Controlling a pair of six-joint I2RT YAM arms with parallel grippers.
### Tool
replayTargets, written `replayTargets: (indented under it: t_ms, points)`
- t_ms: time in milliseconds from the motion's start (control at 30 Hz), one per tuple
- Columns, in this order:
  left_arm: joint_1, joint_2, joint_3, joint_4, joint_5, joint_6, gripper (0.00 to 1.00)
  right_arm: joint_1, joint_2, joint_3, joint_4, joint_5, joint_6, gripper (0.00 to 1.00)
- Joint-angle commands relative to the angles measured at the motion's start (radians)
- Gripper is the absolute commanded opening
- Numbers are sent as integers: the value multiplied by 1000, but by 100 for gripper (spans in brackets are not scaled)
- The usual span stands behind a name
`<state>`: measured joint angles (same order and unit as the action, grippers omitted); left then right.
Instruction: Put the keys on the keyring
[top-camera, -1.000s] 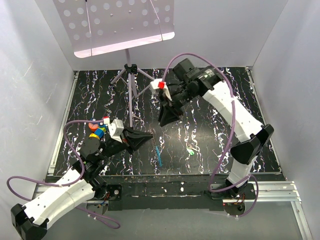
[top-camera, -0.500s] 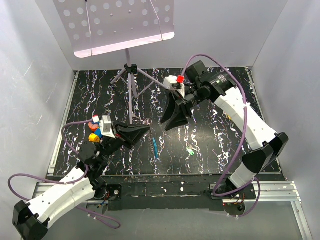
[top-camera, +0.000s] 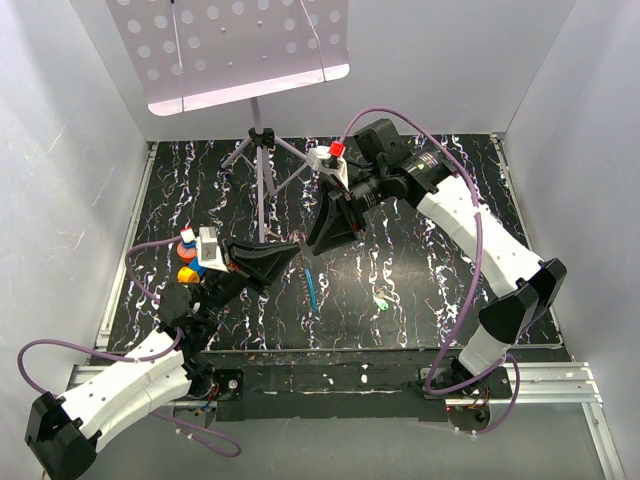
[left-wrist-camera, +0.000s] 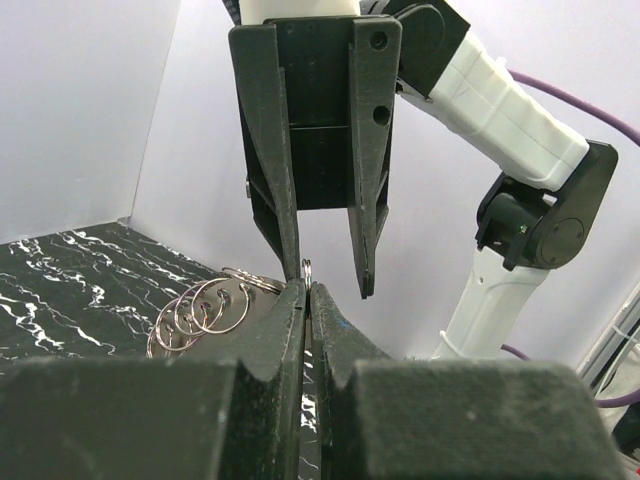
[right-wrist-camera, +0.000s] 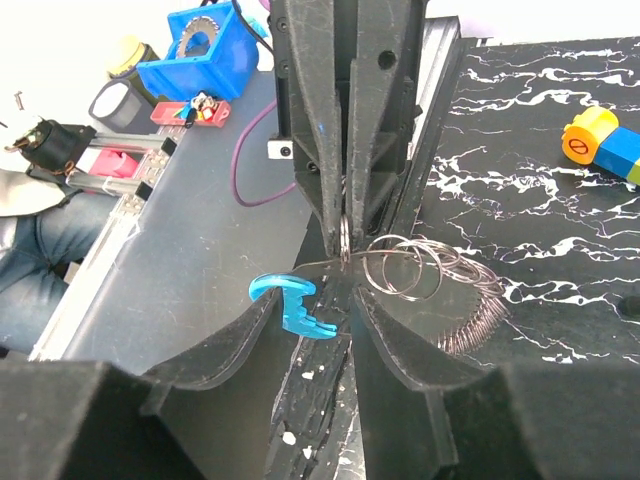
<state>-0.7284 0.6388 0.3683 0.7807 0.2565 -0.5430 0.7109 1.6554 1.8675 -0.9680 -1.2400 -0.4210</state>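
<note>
The right hand (top-camera: 318, 244) has swung back in from where it drifted a moment ago. Its jaws now stand apart just short of the keyring (left-wrist-camera: 307, 267), which the left hand (left-wrist-camera: 307, 292) pinches tight at its fingertips. The green key (top-camera: 382, 302) lies on the table (top-camera: 400, 262), well off to the right hand's side, so I'd say threading hasn't begun.

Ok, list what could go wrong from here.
1. The left pincer pinches only the thin rim of the keyring. The open right pincer is just short of it, and a nudge could twist it free.
2. A bunch of loose rings hangs beside it and might snag the right pincer.
3. The green key lies on the table, apart from both pincers and not yet picked up.
</note>
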Motion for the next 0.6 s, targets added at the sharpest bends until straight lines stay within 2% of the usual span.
replayTargets:
  t_ms: [0,300,567]
  points:
    - [4,1,0,71,-26,-9,0,10,1,15,71,16,74,41]
    - [4,9,-5,75,-37,-14,0,32,14,25,94,25,110,40]
    - [4,7,-11,69,-43,-17,0,36,18,32,112,43,133,34]
